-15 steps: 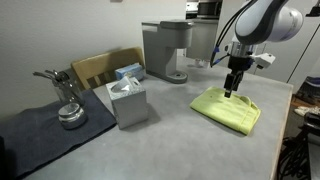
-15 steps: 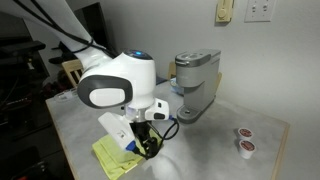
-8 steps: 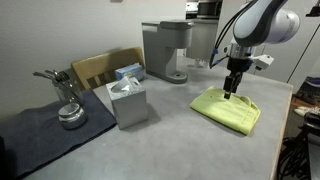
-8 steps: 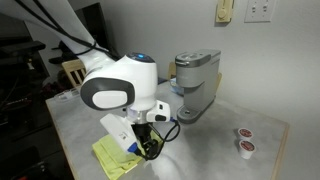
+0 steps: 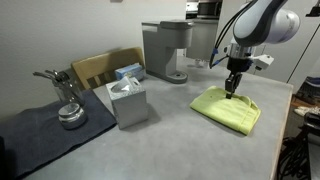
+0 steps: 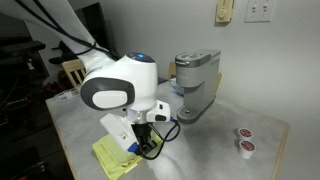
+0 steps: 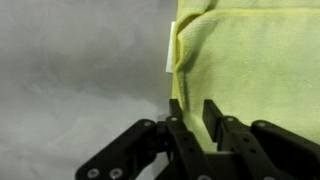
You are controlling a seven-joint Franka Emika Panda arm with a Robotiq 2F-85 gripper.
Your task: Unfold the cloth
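The cloth [image 5: 226, 108] is a lime yellow-green towel lying folded on the grey table, right of centre. It also shows under the arm in an exterior view [image 6: 112, 158]. My gripper [image 5: 232, 93] points straight down onto the cloth's far edge. In the wrist view the cloth [image 7: 250, 60] fills the upper right, with a white tag on its left edge. There my gripper [image 7: 193, 112] has its two black fingers [image 7: 178, 115] drawn close together, with the cloth's edge filling the narrow gap between them.
A grey coffee machine [image 5: 167, 50] stands behind the cloth. A grey tissue box [image 5: 128, 100] sits mid-table beside a dark grey mat [image 5: 40, 135] bearing a metal holder [image 5: 68, 110]. Two coffee pods [image 6: 243, 140] lie near the table's corner.
The jaws have narrowed from wide open onto the cloth's edge. The arm has barely moved and the cloth lies as before.
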